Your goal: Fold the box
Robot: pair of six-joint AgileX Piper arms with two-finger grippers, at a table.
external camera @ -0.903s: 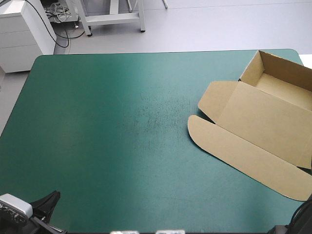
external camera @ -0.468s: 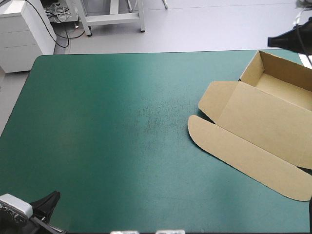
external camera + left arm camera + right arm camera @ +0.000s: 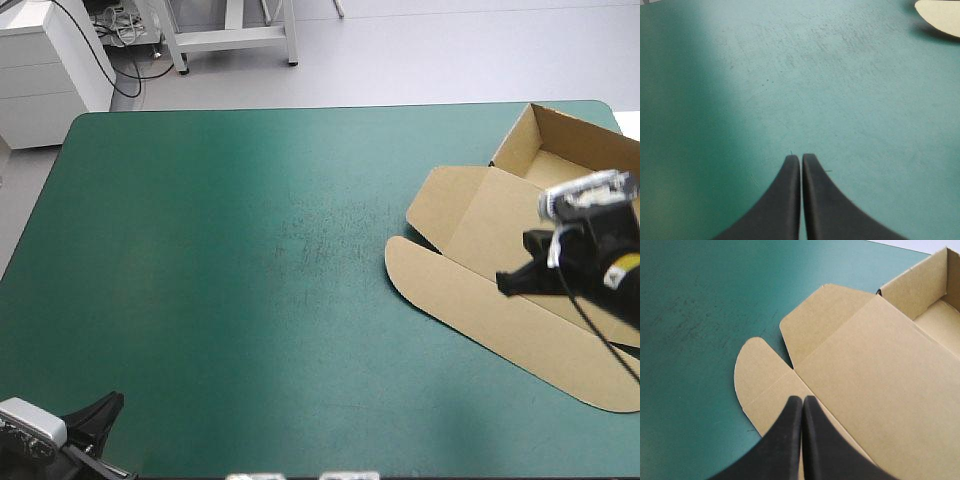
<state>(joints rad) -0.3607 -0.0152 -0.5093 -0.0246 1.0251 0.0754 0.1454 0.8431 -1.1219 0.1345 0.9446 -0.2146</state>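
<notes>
— Where is the box [image 3: 470,240] sitting?
— At the table's [image 3: 200,250] far right corner, walls raised, lid [image 3: 880,370] lying flat.
— Grippers?
— Left gripper [image 3: 801,158] and right gripper [image 3: 802,399] are hanging pinched together, empty

The box [image 3: 470,215] is plain brown board, matt and smooth-faced, with crisp creases. The table's teal-green cover [image 3: 200,250] is matt too, scuffed with fine dark scratches near its middle. Left fingers [image 3: 782,205] and right fingers [image 3: 822,445], black, look smooth and dull.
</notes>
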